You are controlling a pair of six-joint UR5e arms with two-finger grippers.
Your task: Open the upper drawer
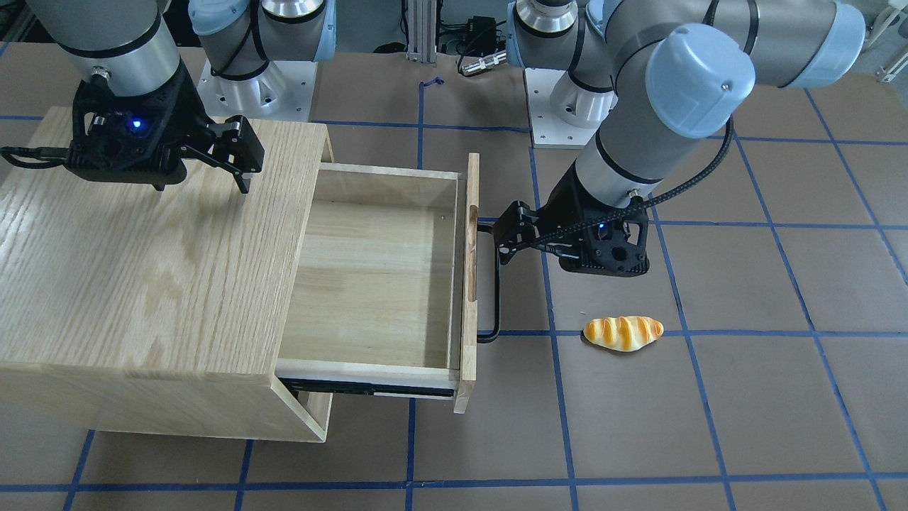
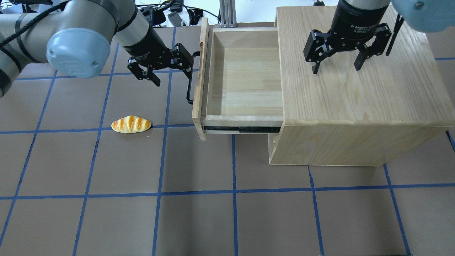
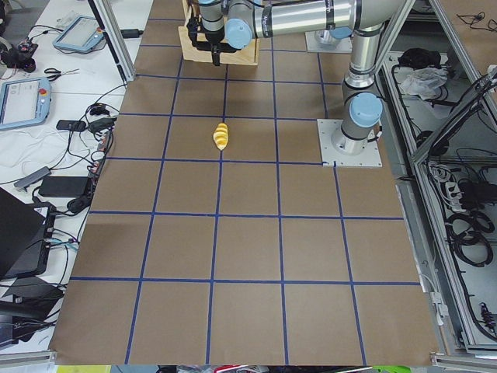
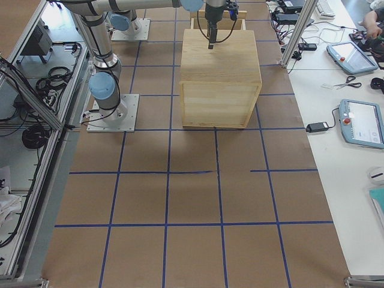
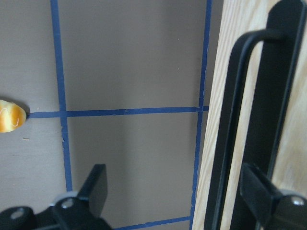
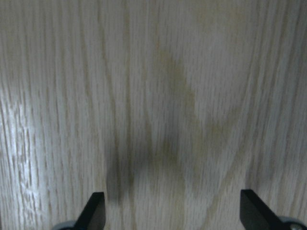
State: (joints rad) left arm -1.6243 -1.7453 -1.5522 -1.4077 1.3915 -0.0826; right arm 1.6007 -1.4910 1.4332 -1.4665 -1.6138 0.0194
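Bread roll (image 5: 8, 116) cut by left edge; bar handle (image 5: 226, 120) bottom cropped.

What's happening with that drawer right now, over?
Left gripper open beside the handle. Right gripper open above cabinet. Upper drawer pulled out. Bread roll lies clear.

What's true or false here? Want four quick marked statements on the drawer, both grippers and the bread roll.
1. The upper drawer is pulled out and empty. True.
2. The left gripper is shut on the bar handle. False: its jaws are open, with one finger by the handle.
3. The right gripper hangs open above the cabinet top. True.
4. The bread roll lies inside the drawer. False: it lies on the table, out beyond the drawer front.
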